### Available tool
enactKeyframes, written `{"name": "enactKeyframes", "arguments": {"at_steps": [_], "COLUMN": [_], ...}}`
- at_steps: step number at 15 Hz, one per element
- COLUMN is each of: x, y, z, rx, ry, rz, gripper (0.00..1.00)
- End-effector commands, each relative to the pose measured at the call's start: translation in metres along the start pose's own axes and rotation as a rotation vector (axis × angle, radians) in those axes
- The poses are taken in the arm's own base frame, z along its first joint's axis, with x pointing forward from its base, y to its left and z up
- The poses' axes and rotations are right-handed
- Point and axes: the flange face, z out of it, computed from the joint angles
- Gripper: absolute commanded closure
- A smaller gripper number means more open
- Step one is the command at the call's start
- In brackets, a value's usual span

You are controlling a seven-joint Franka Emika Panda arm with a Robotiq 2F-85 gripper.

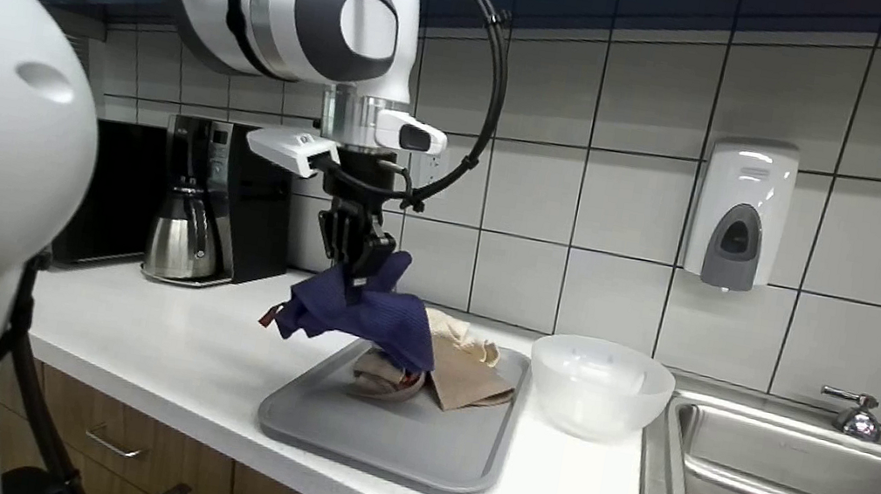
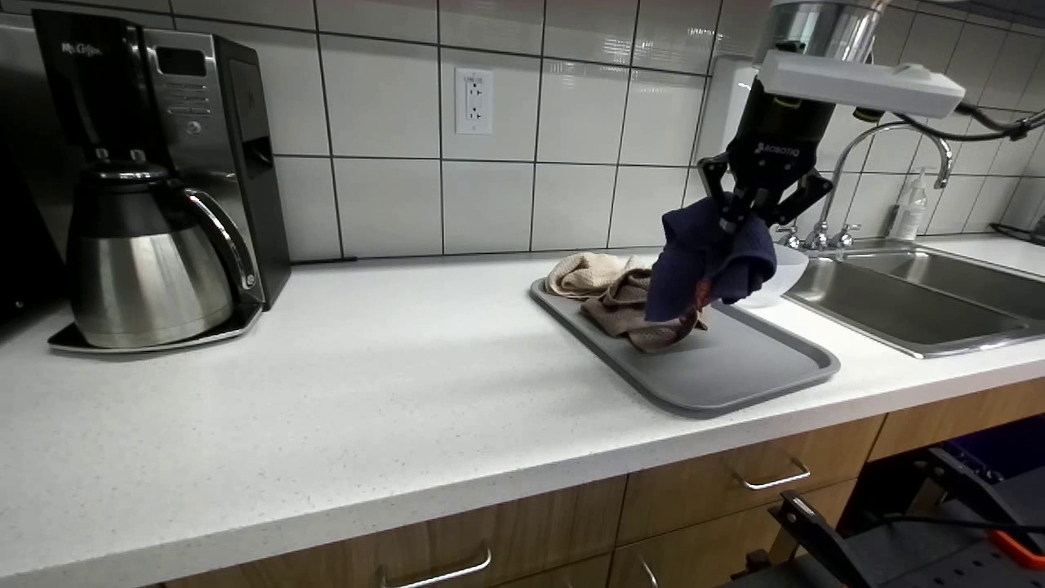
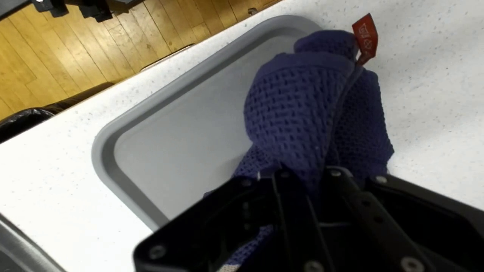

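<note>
White worktop [image 2: 367, 367] below, and the jaws pinch a bunched navy cloth [image 2: 698, 253] above the grey tray [image 2: 735, 371]! A carry looks in hand, and the next move calls for a steady grip, clear of the brown cloth [image 2: 624, 314]

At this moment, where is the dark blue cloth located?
Right of centre in an exterior view, the dark blue cloth hangs from the gripper above the gray tray, with the brown cloth to its lower left there.
</note>
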Motion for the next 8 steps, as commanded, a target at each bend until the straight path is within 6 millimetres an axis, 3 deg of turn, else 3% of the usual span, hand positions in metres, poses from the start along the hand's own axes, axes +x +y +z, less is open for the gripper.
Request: {"name": "enactKeyframes", "arguments": {"at_steps": [1, 8], "x": [-0.016, -0.032], "y": [-0.02, -0.057], "z": [-0.013, -0.009], "rx": [0.024, 0.061], "ry": [-0.001, -0.003], "rz": [-0.037, -0.132], "gripper": [0.97, 0.97]}}
